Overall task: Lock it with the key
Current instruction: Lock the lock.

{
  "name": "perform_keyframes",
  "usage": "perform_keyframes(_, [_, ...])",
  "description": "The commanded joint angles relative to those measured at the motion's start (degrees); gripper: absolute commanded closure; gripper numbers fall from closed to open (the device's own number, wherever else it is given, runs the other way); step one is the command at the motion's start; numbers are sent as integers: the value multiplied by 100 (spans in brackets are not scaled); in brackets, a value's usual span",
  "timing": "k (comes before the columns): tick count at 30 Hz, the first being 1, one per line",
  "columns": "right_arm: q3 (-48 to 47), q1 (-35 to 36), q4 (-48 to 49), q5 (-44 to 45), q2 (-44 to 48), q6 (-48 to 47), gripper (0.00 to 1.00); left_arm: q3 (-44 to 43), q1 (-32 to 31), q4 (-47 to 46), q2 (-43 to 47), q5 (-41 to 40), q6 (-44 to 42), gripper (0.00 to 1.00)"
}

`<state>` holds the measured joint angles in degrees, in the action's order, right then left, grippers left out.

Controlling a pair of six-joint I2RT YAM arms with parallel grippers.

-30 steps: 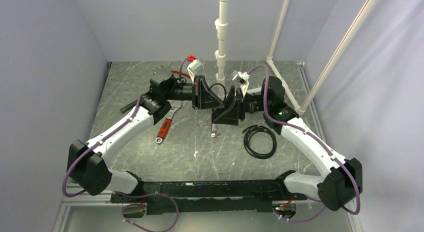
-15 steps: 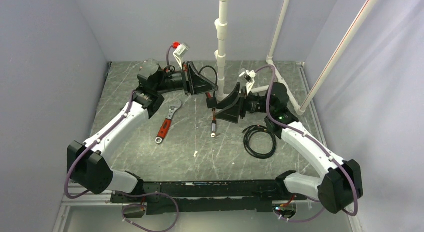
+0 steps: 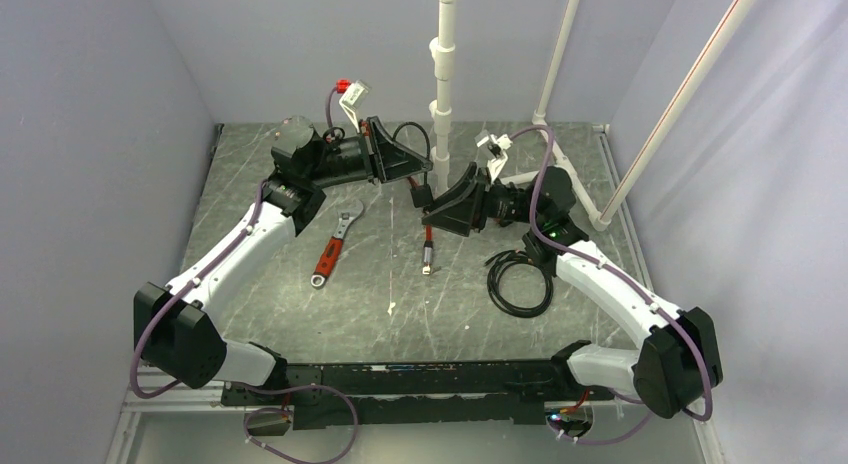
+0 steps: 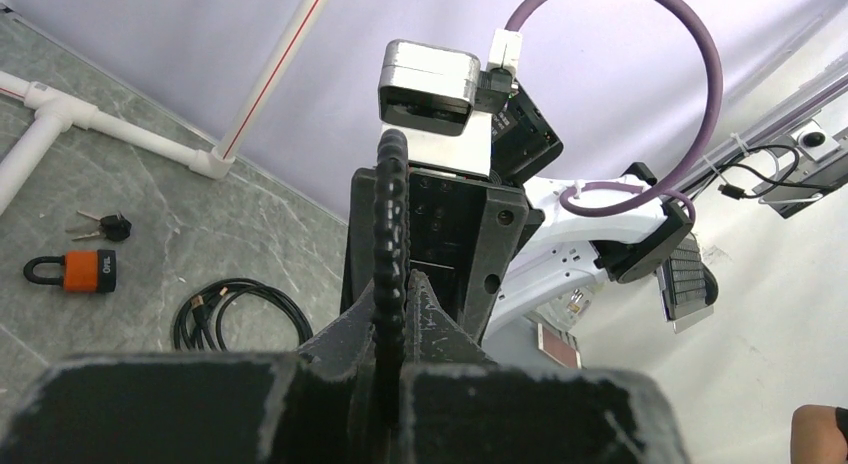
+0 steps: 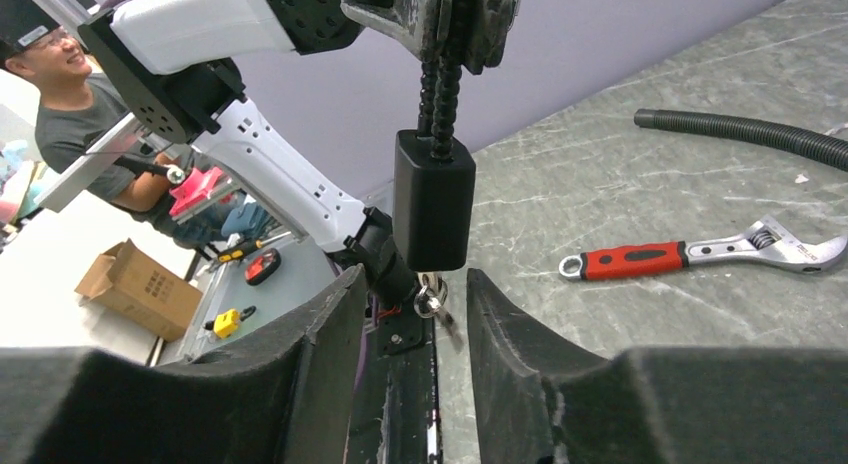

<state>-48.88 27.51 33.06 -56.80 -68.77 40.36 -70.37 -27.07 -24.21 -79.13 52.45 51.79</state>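
Two grippers: your left gripper [image 4: 390, 304] is pinching shut on the shackle of the padlock [image 5: 433, 209]; your right gripper [image 5: 413, 279] is standing part open just under the padlock's black body, gripping nothing.
Change: you are carrying the padlock higher and closer to the white pipe [image 3: 441, 74] than a second ago, and your right gripper is following it.
Meaning: you are still lining up a grasp, in my judgement; no locking is happening yet.
Room: the padlock is hanging free just in front of the pipe. The wrench [image 3: 333, 249] and coiled cable [image 4: 188, 319] are lying well clear of it.
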Motion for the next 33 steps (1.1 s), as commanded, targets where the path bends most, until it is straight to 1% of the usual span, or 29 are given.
perform_keyframes(1, [-89, 50, 402, 129, -67, 42, 60, -85, 31, -411, 197, -146, 119, 100])
perform_keyframes(5, [-145, 62, 397, 156, -88, 60, 75, -75, 26, -445, 188, -164, 108, 100])
perform_keyframes(10, [-162, 62, 204, 266, -57, -62, 98, -66, 35, -475, 188, -191, 22, 100])
perform_keyframes(11, [-153, 60, 161, 280, -47, -94, 100, -45, 35, -506, 188, -184, -21, 100])
perform_keyframes(14, [-123, 77, -28, 317, 17, -301, 100, 28, 56, -659, 183, -156, -142, 100])
perform_keyframes(16, [-106, 94, -343, 405, 81, -539, 100, 50, 69, -754, 186, -159, -260, 100])
perform_keyframes(19, [-38, 121, -763, 743, 253, -863, 100, 90, 98, -688, 267, -305, -631, 100])
perform_keyframes(24, [37, 176, -1404, 1256, 460, -1436, 100, 78, 156, -364, 380, -700, -791, 100])
perform_keyframes(27, [133, 193, -1443, 1115, 468, -1578, 100, -5, 194, -447, 344, -655, -773, 100])
perform_keyframes(30, [293, 209, -1424, 872, 434, -1622, 100, -137, 302, -583, 243, -649, -578, 100])
perform_keyframes(33, [441, 211, -1312, 534, 350, -1472, 100, -278, 444, -760, 149, -593, -306, 100])
